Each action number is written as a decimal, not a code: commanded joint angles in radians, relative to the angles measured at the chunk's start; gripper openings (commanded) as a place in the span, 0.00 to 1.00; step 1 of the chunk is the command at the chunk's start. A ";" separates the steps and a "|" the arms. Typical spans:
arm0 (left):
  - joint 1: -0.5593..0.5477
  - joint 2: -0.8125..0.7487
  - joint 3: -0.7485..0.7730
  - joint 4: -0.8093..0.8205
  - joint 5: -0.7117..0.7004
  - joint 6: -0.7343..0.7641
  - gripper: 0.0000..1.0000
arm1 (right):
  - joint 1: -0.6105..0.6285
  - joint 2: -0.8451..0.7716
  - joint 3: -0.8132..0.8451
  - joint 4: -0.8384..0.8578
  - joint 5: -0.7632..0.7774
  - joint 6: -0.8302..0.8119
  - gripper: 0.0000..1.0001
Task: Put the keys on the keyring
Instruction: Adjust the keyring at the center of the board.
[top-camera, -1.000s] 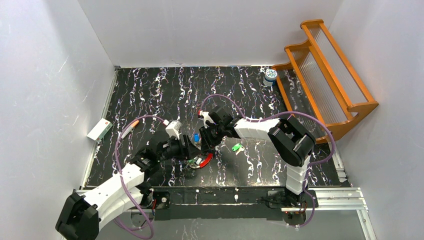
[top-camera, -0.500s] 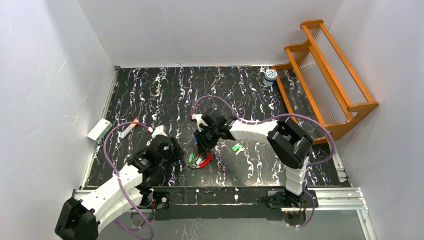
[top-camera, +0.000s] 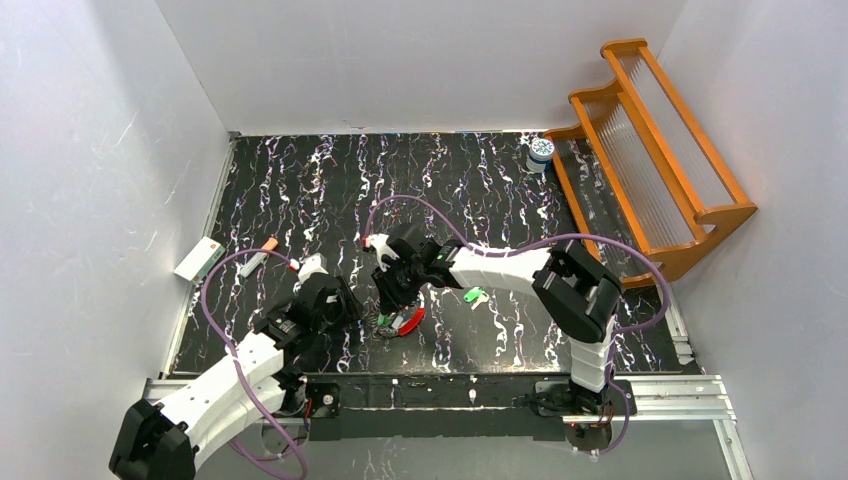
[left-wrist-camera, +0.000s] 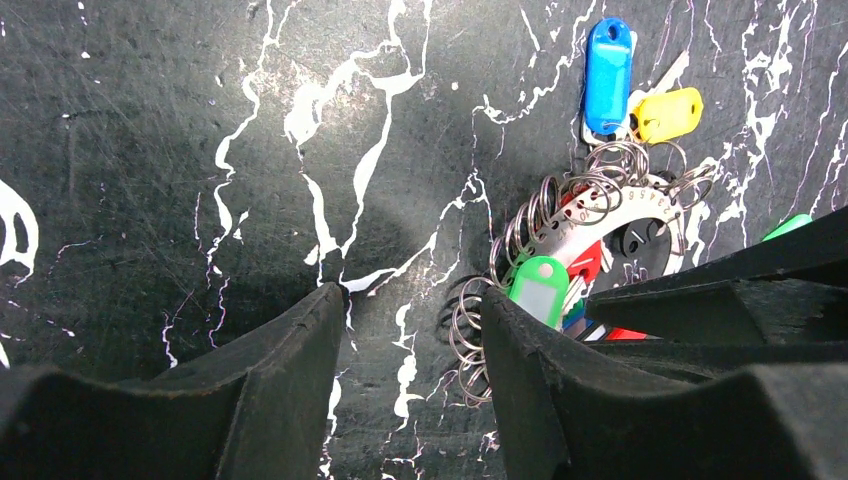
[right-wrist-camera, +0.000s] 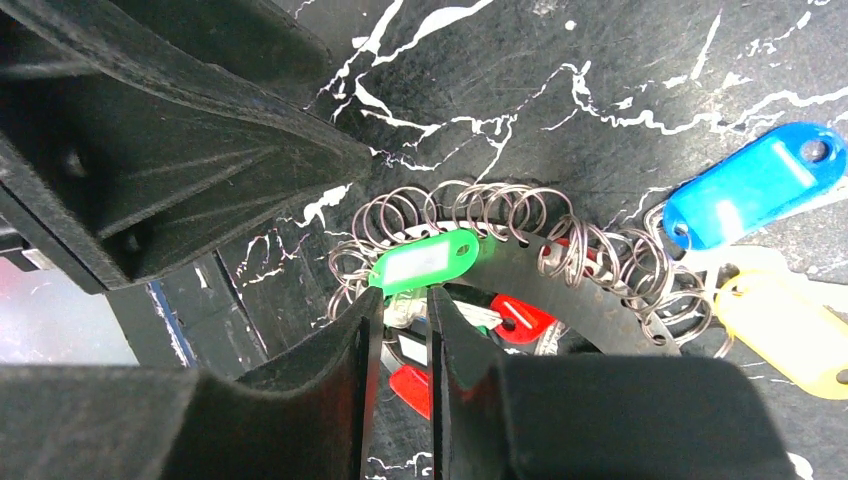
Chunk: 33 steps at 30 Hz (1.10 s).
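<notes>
Tool: right gripper, jaws drawn to a slit, tips at the green plastic-headed key dead at 12 o'clock; pinching it or not, cannot tell. Key's long axis runs 8-to-2, across the jaws. Flat grey metal keyring with wire loops arcs on toward 4; blue-headed key at 2, yellow-headed key at 3. Left gripper spread, empty, bundle at its 2 o'clock; right arm nearer. Loose green-headed key at 3 of bundle. Stamped lettering on ring unreadable
</notes>
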 joint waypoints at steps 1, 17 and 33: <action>-0.002 -0.006 -0.018 -0.015 -0.020 -0.005 0.51 | 0.013 0.018 0.025 0.040 -0.010 -0.011 0.30; -0.002 0.000 -0.036 0.009 0.034 0.005 0.44 | 0.013 -0.015 -0.061 -0.043 0.109 0.006 0.26; -0.002 0.008 -0.097 0.185 0.206 0.007 0.39 | 0.011 -0.153 -0.157 -0.015 0.158 0.028 0.29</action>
